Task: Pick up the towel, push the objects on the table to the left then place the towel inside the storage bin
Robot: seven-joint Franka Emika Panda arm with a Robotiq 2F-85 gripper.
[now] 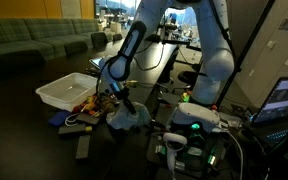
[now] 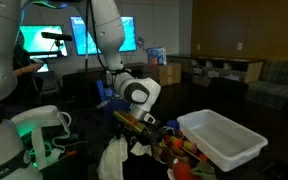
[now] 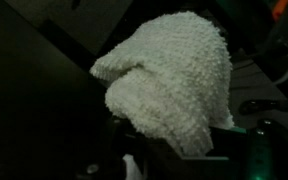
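My gripper [image 1: 127, 104] is shut on a white fluffy towel [image 1: 127, 119], which hangs from it just above the dark table. The towel shows in both exterior views [image 2: 114, 158] and fills the wrist view [image 3: 169, 80], hiding the fingertips. A white storage bin [image 1: 66, 91] stands on the table beside the gripper and also shows in an exterior view [image 2: 222, 138]. Several small objects [image 1: 84, 110] lie on the table between the bin and the towel, and show as an orange and dark heap [image 2: 174, 152].
A dark flat object [image 1: 82, 146] lies on the table near the front. The robot base with a green light [image 1: 194, 117] and cables stand close by. Monitors [image 2: 54, 40] stand behind, and a sofa [image 1: 34, 45] is at the back.
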